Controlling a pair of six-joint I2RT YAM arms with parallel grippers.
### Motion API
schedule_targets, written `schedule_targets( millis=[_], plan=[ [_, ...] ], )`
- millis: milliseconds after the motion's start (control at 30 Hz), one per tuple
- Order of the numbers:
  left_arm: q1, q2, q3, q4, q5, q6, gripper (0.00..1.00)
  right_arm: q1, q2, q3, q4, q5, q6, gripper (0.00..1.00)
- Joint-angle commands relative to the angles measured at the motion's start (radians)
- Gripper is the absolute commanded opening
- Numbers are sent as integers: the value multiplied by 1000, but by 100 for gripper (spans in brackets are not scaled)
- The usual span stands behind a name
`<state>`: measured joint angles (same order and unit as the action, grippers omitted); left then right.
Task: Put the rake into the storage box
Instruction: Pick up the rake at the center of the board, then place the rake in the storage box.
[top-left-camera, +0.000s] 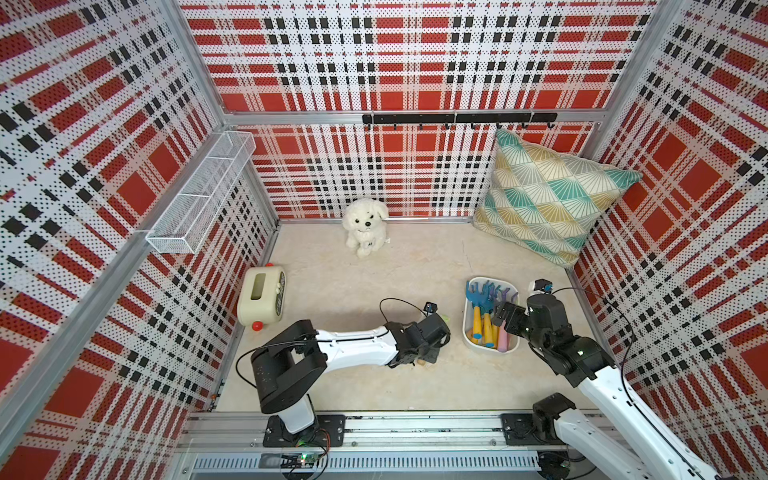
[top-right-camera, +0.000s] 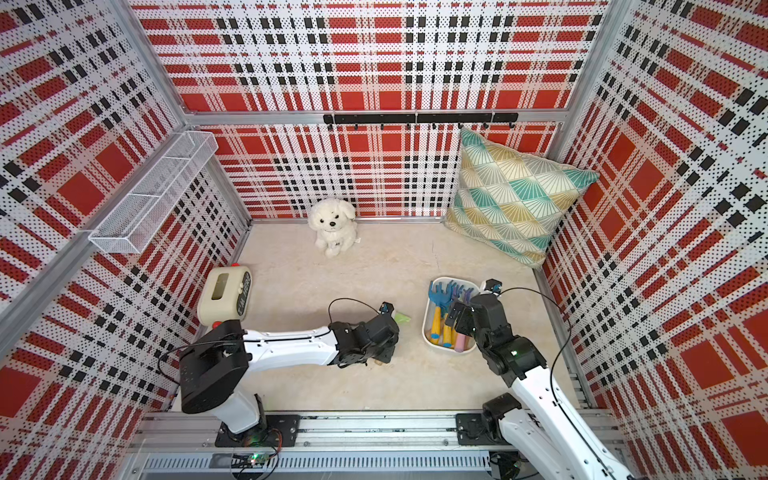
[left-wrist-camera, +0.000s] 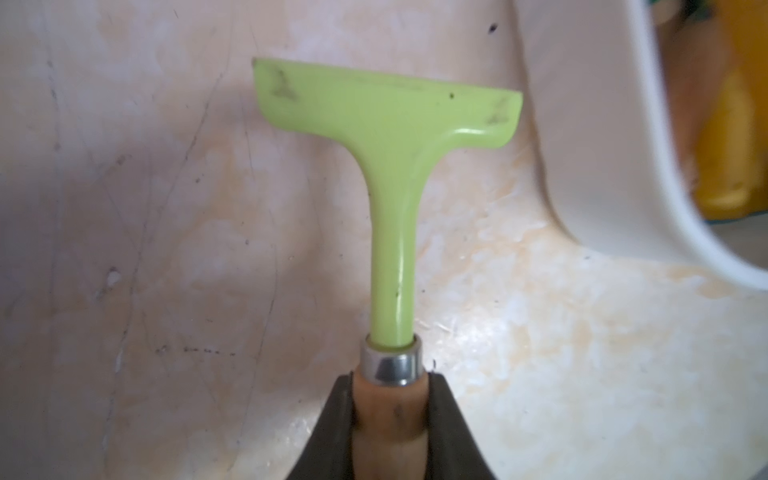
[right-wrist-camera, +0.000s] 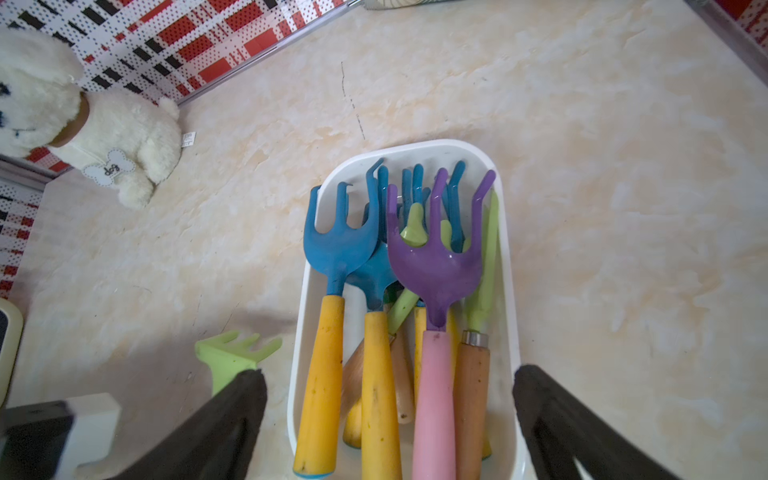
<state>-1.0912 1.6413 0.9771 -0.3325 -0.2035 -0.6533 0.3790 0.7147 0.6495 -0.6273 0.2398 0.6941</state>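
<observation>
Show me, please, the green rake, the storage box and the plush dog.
green rake (left-wrist-camera: 392, 216), left wrist view, on its neck.
storage box (right-wrist-camera: 306, 316), right wrist view, on its side wall.
plush dog (top-left-camera: 365, 216), a top view, on its head.

We see a robotics lab cell dressed as a playroom: aluminium-framed plaid pegboard walls (top-left-camera: 415, 62), a plush dog (top-left-camera: 365, 226), a cushion (top-left-camera: 548, 199), and robot arms (top-left-camera: 353, 353) bolted to a metal rail (top-left-camera: 415, 428).
</observation>
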Motion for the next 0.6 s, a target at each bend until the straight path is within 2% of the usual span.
schedule_targets(
  millis=[0,167,233,300,567],
  plan=[
    [-12,-96,72,6,-39,-48,0,-6,-31,33,-33,84,30,100],
    [-29,-142,142,18,-68,-94,0,-6,-38,39,-68,153,72,100],
    [-42,-122,175,65,-34,-117,0,-6,-35,45,-86,197,105,100],
    [-48,-82,202,144,30,-124,0,-6,-32,50,-103,237,136,100],
    [-56,147,371,297,126,-172,0,-6,-38,53,-120,284,162,100]
  ],
)
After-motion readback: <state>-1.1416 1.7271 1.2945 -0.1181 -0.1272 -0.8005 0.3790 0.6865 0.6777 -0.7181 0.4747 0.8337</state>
